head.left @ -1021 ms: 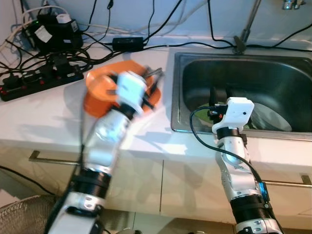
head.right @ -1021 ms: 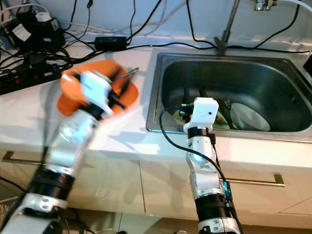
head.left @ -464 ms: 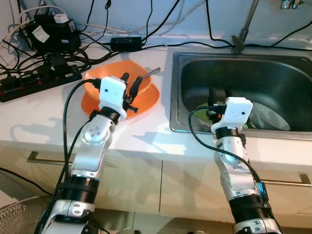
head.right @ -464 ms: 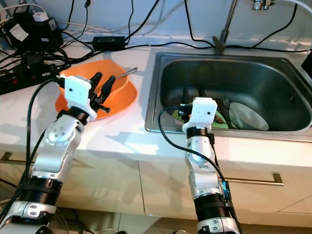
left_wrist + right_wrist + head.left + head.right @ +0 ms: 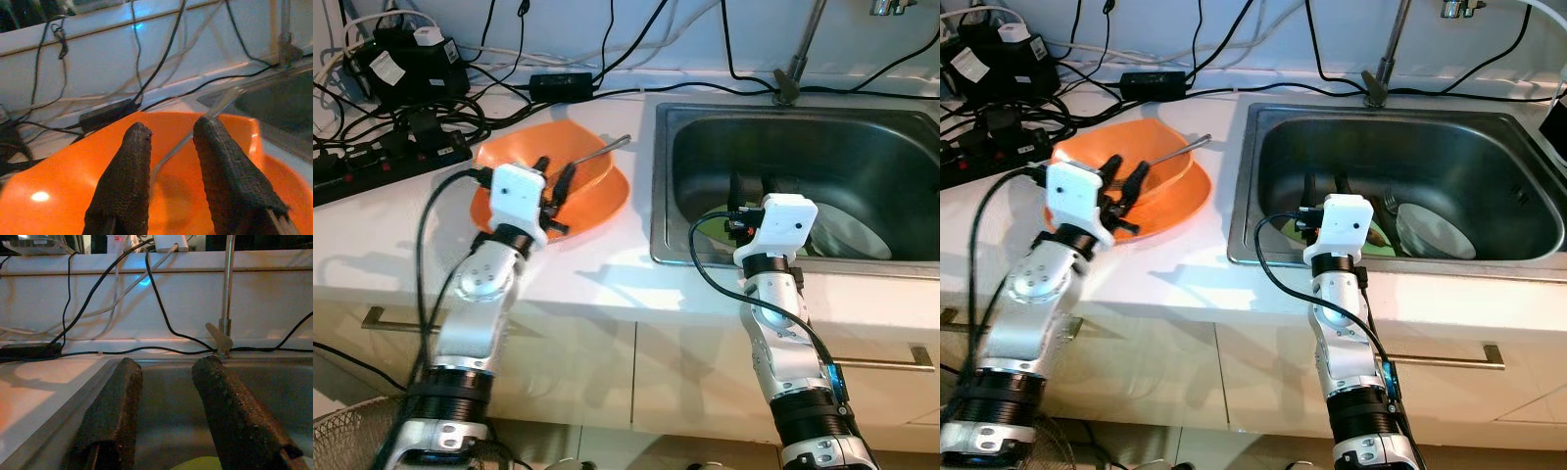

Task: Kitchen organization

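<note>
1. Left gripper (image 5: 553,182), fingers spread, has moved left; it hovers empty over the orange bowl (image 5: 597,186), whose metal utensil (image 5: 600,151) remains ungrasped.
2. Right gripper (image 5: 749,188), spread and empty, stays at the sink (image 5: 783,117) front rim, above the dishes (image 5: 1435,230).

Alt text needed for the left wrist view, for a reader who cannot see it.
The left pincer, its two black fingers open, hovers over an orange bowl with a thin metal utensil handle resting in it. Behind are a white countertop, black cables and the sink edge.
</note>
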Robot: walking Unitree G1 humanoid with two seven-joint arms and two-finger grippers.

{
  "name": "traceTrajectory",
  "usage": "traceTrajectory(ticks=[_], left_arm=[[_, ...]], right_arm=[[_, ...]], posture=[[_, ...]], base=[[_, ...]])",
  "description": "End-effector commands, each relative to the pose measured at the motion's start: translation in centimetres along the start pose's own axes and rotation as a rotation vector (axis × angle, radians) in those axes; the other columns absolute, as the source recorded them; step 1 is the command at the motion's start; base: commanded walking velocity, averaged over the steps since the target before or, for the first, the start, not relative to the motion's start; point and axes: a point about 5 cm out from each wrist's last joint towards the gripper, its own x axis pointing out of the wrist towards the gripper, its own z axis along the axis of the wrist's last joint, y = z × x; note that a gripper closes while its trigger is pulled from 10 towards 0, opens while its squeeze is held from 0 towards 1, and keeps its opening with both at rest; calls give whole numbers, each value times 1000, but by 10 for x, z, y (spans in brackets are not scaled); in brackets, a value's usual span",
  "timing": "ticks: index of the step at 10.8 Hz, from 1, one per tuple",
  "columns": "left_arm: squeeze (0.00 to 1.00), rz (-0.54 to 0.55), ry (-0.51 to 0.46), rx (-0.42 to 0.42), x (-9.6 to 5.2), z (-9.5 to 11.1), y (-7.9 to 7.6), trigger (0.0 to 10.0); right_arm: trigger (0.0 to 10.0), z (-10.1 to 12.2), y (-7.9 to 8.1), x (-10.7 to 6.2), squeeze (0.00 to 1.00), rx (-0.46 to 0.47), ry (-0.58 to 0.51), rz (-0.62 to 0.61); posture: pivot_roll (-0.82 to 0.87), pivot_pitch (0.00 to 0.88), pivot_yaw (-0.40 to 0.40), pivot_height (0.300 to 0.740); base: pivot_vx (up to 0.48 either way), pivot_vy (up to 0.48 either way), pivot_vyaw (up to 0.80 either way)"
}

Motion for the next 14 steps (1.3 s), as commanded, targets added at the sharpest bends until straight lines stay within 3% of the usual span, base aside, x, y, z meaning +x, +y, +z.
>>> traceTrajectory(ticks=[1,2,5,7,8,10,12,14], left_arm=[[0,30,-2,18,-2,3,9,10000],[0,54,14,54,-3,2,20,10000],[0,78,60,125,-4,-3,34,10000],[0,51,32,125,-1,1,26,10000],[0,12,-40,73,3,14,14,10000],[0,-48,-89,11,7,24,-4,10000],[0,-87,-45,-7,5,13,-14,10000],[0,-64,33,52,4,0,-9,10000]], right_arm=[[10000,-16,1,-7,0,-4,81,0],[10000,-16,1,-7,0,-4,83,-1],[10000,-17,2,-6,0,-4,89,-3],[10000,-18,2,-6,0,-4,90,-4],[10000,-18,1,-6,0,-4,88,-8],[10000,-18,1,-6,0,-3,87,-9],[10000,-18,1,-6,0,-2,88,-8],[10000,-18,1,-5,0,-4,89,-9]], posture=[[52,51,58,740],[52,49,59,740],[56,46,61,740],[53,47,62,740],[53,47,62,740],[52,44,63,740],[51,44,63,740],[50,45,64,740]], base=[[0,0,0],[0,0,0],[0,0,0],[0,0,0],[0,0,0],[0,0,0],[0,0,0],[0,0,0]])
